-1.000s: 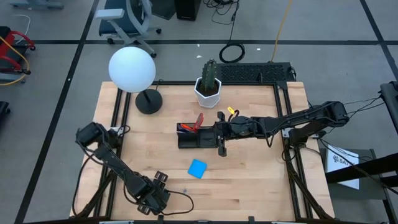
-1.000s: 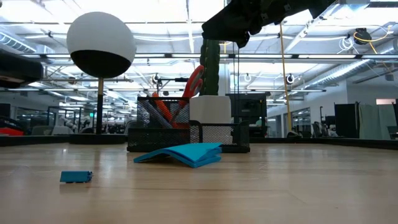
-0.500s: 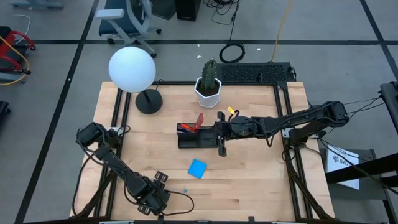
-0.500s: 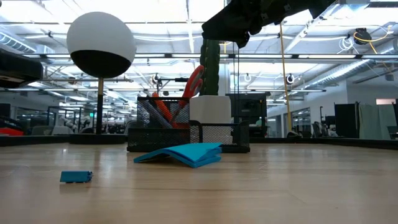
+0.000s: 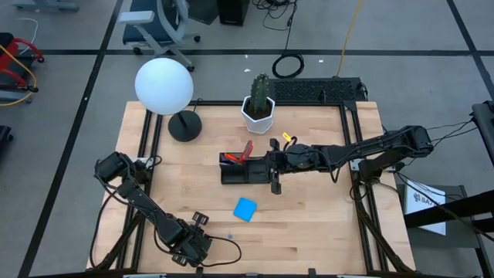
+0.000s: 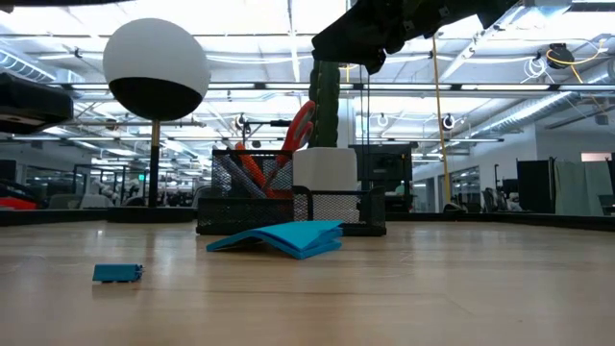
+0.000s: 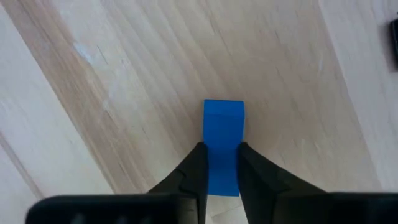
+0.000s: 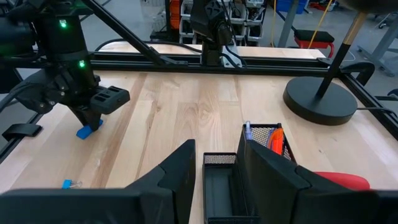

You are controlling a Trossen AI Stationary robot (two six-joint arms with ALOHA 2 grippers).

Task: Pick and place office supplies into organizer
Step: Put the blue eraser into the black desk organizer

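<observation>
Organizer point(image 5: 245, 170) sits mid-table, its right end covered by the right gripper point(image 5: 275, 182) in the high view; contents only partly readable through the mesh. One pair of red-handled scissors point(image 6: 299, 128) sticks up from it, one orange pen point(image 8: 276, 137) shows inside, other items too small to count. Right gripper fingers are spread, hanging above the organizer's long compartment (empty gap between them). One bright blue square pad point(image 5: 245, 209) lies on the table in front of the organizer. Left gripper point(image 7: 219, 165) at the near-left table edge pinches one tiny blue block point(image 7: 223, 142), lower end visible between the fingers. One small blue clip point(image 8: 69, 183) lies nearby.
</observation>
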